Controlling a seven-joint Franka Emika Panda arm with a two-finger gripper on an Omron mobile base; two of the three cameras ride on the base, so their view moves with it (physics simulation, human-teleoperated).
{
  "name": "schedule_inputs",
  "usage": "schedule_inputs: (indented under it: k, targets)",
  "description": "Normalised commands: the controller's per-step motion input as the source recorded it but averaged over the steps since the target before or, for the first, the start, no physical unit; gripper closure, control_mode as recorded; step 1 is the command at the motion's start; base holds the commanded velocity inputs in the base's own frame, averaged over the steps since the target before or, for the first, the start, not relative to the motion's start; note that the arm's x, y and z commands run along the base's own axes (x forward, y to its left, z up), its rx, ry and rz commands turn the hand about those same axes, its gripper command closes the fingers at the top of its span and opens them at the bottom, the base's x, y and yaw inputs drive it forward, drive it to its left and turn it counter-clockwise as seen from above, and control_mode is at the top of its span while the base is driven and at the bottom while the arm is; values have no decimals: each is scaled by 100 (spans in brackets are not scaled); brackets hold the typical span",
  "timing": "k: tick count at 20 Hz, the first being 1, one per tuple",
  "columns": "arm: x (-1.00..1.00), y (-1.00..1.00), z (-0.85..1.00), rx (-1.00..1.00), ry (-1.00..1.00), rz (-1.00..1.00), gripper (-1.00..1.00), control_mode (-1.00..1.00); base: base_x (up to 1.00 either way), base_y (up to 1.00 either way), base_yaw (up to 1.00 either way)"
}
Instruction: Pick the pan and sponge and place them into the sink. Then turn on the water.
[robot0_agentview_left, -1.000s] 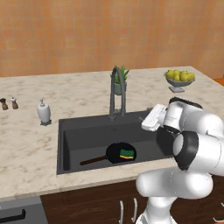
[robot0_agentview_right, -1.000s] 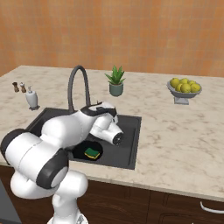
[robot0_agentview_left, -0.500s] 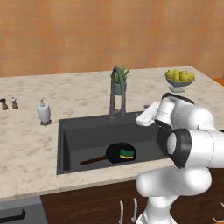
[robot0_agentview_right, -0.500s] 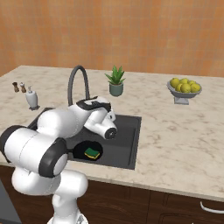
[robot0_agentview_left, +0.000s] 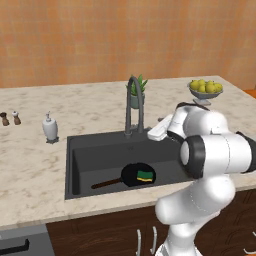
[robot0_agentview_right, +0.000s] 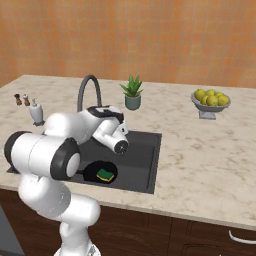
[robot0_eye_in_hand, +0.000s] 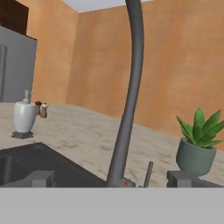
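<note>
The black pan (robot0_agentview_left: 132, 176) lies on the floor of the dark sink (robot0_agentview_left: 95, 155) with its brown handle pointing left, and the yellow-green sponge (robot0_agentview_left: 145, 175) rests on it. From the right base the pan (robot0_agentview_right: 96, 171) and sponge (robot0_agentview_right: 105, 174) sit in the same basin (robot0_agentview_right: 142, 155). My gripper (robot0_agentview_left: 151, 134) hovers at the sink's back rim, just right of the faucet (robot0_agentview_left: 132, 105) base. In the hand view the gripper (robot0_eye_in_hand: 113, 179) is open, its fingertips (robot0_eye_in_hand: 41, 178) wide apart on either side of the faucet (robot0_eye_in_hand: 129, 96) base and its small lever (robot0_eye_in_hand: 148, 173). No water runs.
A white soap bottle (robot0_agentview_left: 49, 127) and two small shakers (robot0_agentview_left: 10, 118) stand left of the sink. A potted plant (robot0_agentview_left: 137, 92) is behind the faucet, and a fruit bowl (robot0_agentview_left: 205, 89) sits at the back right. My arm's elbow overhangs the sink's right side.
My hand has swung left along the sink's back rim toward the faucet base. Pan and sponge have stayed put in the sink.
</note>
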Motion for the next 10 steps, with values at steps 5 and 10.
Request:
schedule_inputs:
  k: [5,10]
  targets:
    - [26,0,-16,0,0,0,-100,-100,0,0,0]
    - [30,0,-1,0,0,0,-100,-100,0,0,0]
